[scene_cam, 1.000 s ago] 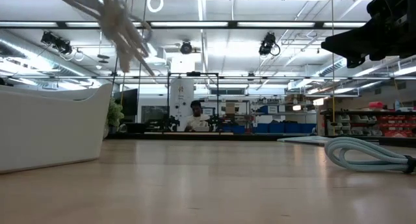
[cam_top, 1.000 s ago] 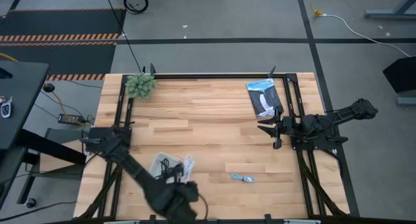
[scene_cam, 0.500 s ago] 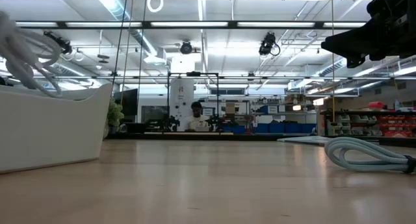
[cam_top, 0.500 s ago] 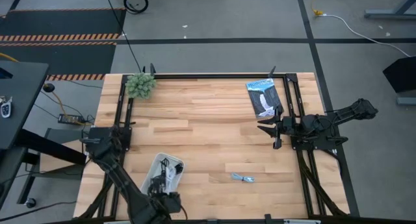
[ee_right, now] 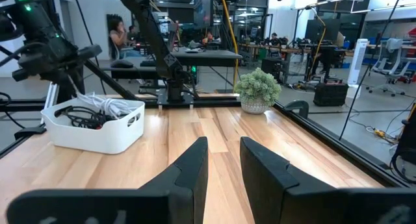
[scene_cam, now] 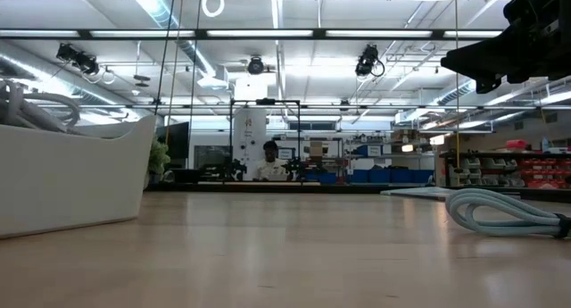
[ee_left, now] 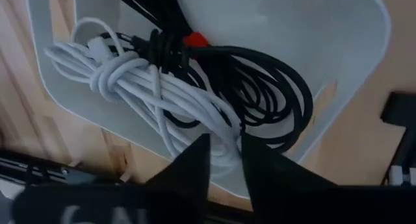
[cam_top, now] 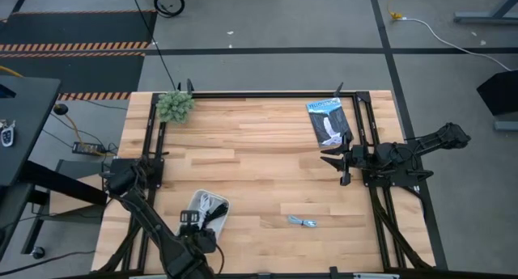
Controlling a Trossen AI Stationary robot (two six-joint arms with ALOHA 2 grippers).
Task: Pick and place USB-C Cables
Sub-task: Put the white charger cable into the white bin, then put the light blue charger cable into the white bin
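My left gripper (ee_left: 224,145) hangs over the near end of the white tray (cam_top: 221,205) at the table's near left, shut on the white coiled cable (ee_left: 140,81). That cable lies in the tray beside a black cable with a red tie (ee_left: 193,40) and a plain black coil (ee_left: 276,97). In the low view its loops (scene_cam: 36,107) rise above the tray wall (scene_cam: 80,178). The silvery-grey cable (cam_top: 303,222) lies on the wood near the table's near edge, also in the low view (scene_cam: 500,210). My right gripper (cam_top: 338,164) waits at the table's right side, open (ee_right: 224,156). My left gripper pinches a few strands of the white cable's coil at its end (ee_left: 224,134) between its two fingers. It comes from above, pointing down into the tray. The rest of the coil lies slack on the tray floor and against the black cables.
A flat black-and-blue packet (cam_top: 328,121) lies at the far right, and a small green plant (cam_top: 174,106) stands at the far-left corner. Bare wood stretches across the table's middle. A person sits far off in the room behind (scene_cam: 268,161).
My left gripper has carried the white cable from beside the tray's right edge toward the table's left, over the tray, and down. The cable hung high a second ago; now it lies in the tray with only its loops above the rim.
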